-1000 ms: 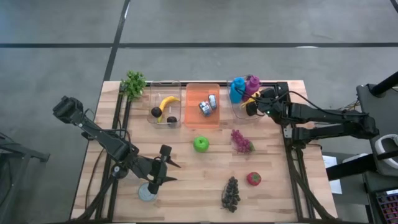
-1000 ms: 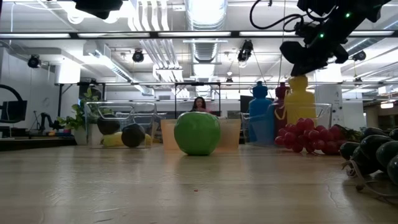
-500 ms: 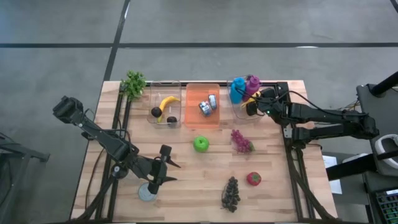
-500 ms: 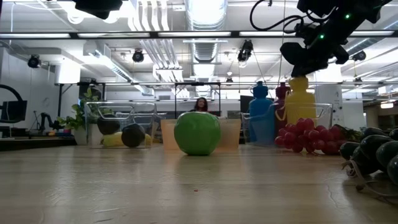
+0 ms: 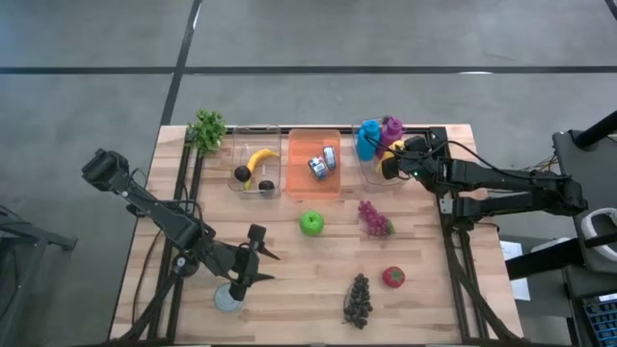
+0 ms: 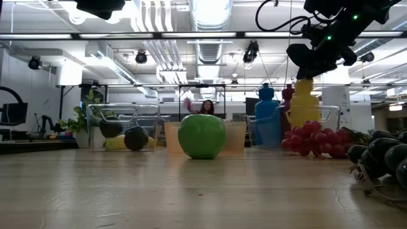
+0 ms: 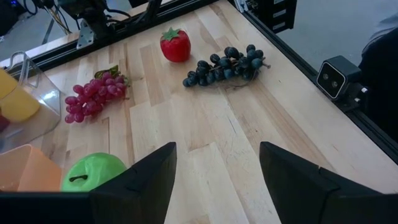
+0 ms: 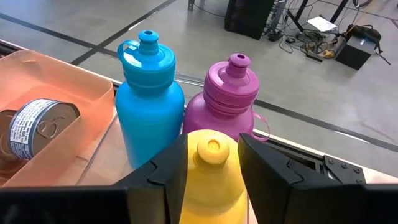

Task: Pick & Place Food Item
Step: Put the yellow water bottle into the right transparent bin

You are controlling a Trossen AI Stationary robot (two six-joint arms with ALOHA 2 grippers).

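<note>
My right gripper [image 8: 212, 142] hangs open over the clear bin [image 5: 371, 172] at the table's far right. Its fingers stand on either side of the cap of a yellow bottle [image 8: 211, 171], with a narrow gap on each side. The yellow bottle [image 6: 306, 105] stands upright in the bin beside a blue bottle [image 8: 149, 106] and a purple bottle [image 8: 227, 99]. A green apple [image 5: 310, 224], red grapes [image 5: 374, 219], a strawberry [image 5: 392, 278] and dark grapes [image 5: 358, 299] lie on the table. My left gripper [image 7: 217, 155] waits open above the near left of the table.
An orange tray [image 5: 299, 183] holding two cans [image 5: 322, 162] sits at the far middle. Left of it a clear bin [image 5: 239, 154] holds a banana and dark fruit. A green plant [image 5: 206, 129] stands at the far left corner. A grey disc [image 5: 228, 300] lies under the left arm.
</note>
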